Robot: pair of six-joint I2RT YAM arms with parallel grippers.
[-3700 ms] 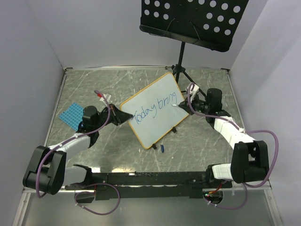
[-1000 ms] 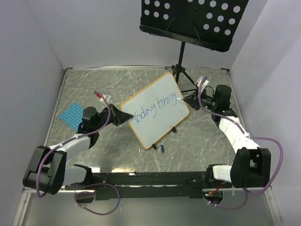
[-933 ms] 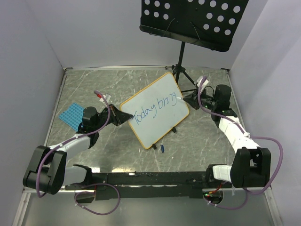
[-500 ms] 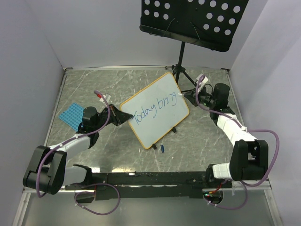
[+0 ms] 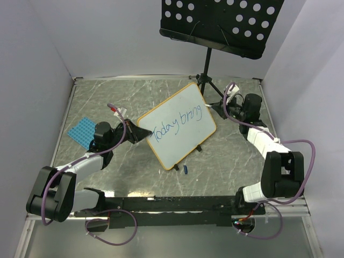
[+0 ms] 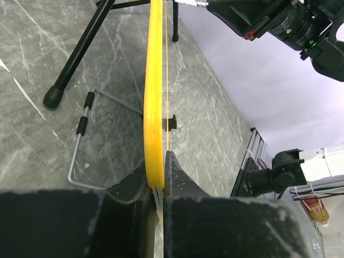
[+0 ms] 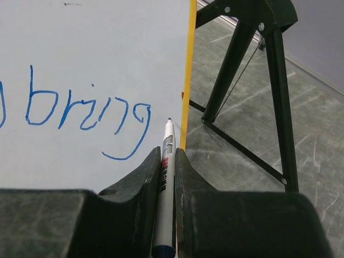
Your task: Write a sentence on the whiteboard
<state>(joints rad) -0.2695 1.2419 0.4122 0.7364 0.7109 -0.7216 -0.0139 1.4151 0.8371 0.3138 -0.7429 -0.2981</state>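
Observation:
The whiteboard [image 5: 177,124], white with an orange-yellow frame, lies tilted mid-table with blue words "Today bring" [image 5: 180,123] on it. My left gripper [image 5: 130,131] is shut on the board's left edge; in the left wrist view the yellow frame [image 6: 154,97] runs edge-on between the jaws. My right gripper [image 5: 217,109] is shut on a white marker [image 7: 165,161] with a blue tip. The tip sits just right of the "g" of "bring" [image 7: 86,113], near the board's right frame [image 7: 188,70].
A black perforated music stand [image 5: 220,21] stands at the back, its tripod legs [image 7: 236,75] close to my right gripper. A blue textured mat [image 5: 81,130] lies at the left. A small blue marker cap [image 5: 186,170] lies near the board's front corner.
My right gripper with the marker moved slightly up near the board's upper right edge after "bring". The left gripper and board stayed still.

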